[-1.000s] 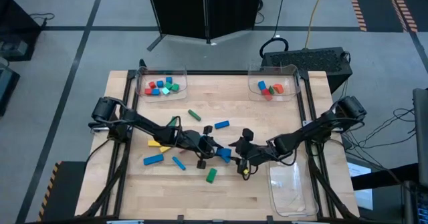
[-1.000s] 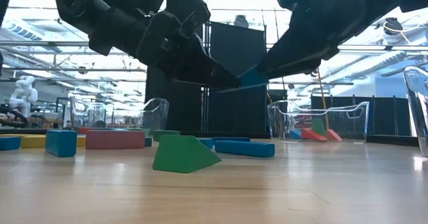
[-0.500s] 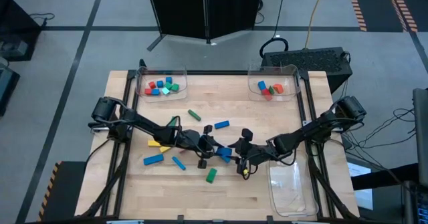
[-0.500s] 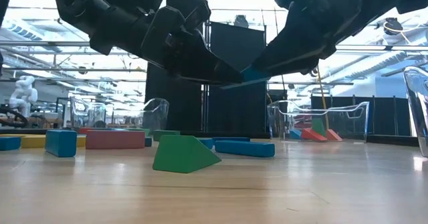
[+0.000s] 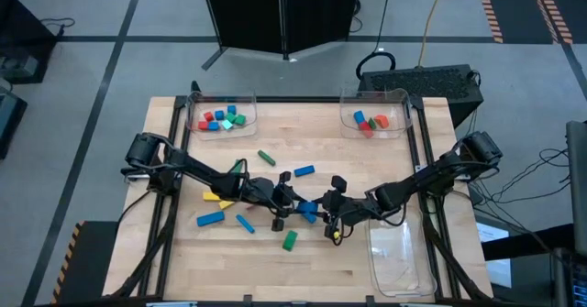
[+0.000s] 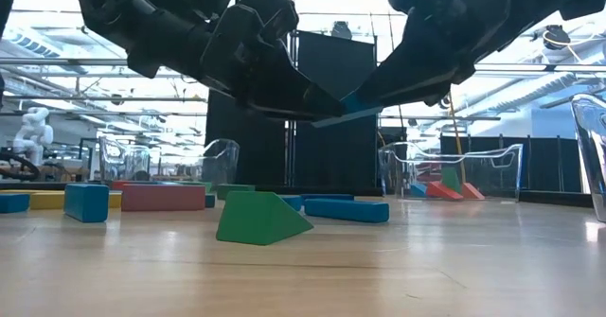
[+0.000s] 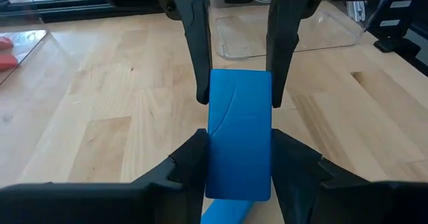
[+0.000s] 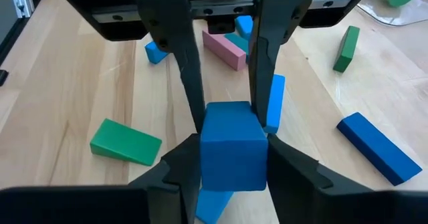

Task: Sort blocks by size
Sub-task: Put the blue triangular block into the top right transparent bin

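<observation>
- Landmark: flat blue rectangular block (image 7: 239, 134), held in the air above the middle of the wooden table (image 5: 367, 151), clear of the surface in the low view.
- Left gripper (image 7: 237, 164) clamps one end of this block, fingers on both long sides.
- Right gripper (image 8: 227, 157) clamps the opposite end; both grippers meet tip to tip at the block.
- Green wedge block (image 6: 260, 218) lies on the table below and in front of the held block.
- Blue bar (image 5: 304, 170) lies just behind it; green bar (image 5: 266, 158) further back-left.
- Another blue bar (image 5: 210, 218) and a small blue bar (image 5: 245, 223) lie to its left, with a yellow piece (image 5: 216, 197) near the left arm.
- Clear plastic tray (image 5: 397, 257), empty, sits right-front of the held block.
- Two clear bins at the table's rear: left bin (image 5: 220, 111) and right bin (image 5: 374, 112), both holding small mixed blocks.
</observation>
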### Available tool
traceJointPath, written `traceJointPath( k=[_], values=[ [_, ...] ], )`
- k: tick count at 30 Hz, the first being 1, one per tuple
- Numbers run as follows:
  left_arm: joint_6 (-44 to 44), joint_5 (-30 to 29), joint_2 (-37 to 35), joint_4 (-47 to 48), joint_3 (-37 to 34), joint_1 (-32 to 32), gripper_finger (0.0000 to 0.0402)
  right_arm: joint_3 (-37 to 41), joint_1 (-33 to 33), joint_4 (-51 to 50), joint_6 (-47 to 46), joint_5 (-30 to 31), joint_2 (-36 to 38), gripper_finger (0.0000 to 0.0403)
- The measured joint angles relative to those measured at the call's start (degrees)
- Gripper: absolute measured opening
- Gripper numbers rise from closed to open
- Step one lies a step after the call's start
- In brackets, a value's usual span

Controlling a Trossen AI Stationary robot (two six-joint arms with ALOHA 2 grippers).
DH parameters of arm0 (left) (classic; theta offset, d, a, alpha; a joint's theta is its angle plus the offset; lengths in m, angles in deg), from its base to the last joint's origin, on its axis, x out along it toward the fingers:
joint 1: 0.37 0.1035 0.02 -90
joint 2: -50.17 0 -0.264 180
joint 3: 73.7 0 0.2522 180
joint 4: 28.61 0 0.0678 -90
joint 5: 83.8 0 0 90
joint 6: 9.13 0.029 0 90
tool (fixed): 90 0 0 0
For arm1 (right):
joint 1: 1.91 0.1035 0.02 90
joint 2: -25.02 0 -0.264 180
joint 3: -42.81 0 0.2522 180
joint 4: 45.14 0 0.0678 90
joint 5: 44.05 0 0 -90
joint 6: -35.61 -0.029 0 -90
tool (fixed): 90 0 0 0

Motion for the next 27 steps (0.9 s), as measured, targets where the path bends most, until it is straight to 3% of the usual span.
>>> traceJointPath(
  k=[6,12,19,27],
  values=[
    [-1.79,-1.06,-0.09,0.23,0.11,-0.19,0.0211,0.00,-0.70,-2.07,-0.63,-0.03,1.80,0.0131],
    [-1.74,-3.17,-1.49,7.22,0.10,-0.22,0.0268,-0.02,-1.35,-9.73,-2.47,0.49,6.80,0.0131],
    [-1.91,-3.51,-8.26,15.35,0.09,-0.62,0.0277,0.00,-6.25,-27.23,-7.51,3.15,15.95,0.0131],
    [-3.08,-5.96,-10.32,16.56,0.09,-1.75,0.0276,0.00,-17.91,-41.17,-8.00,1.53,29.61,0.0130]
  ],
)
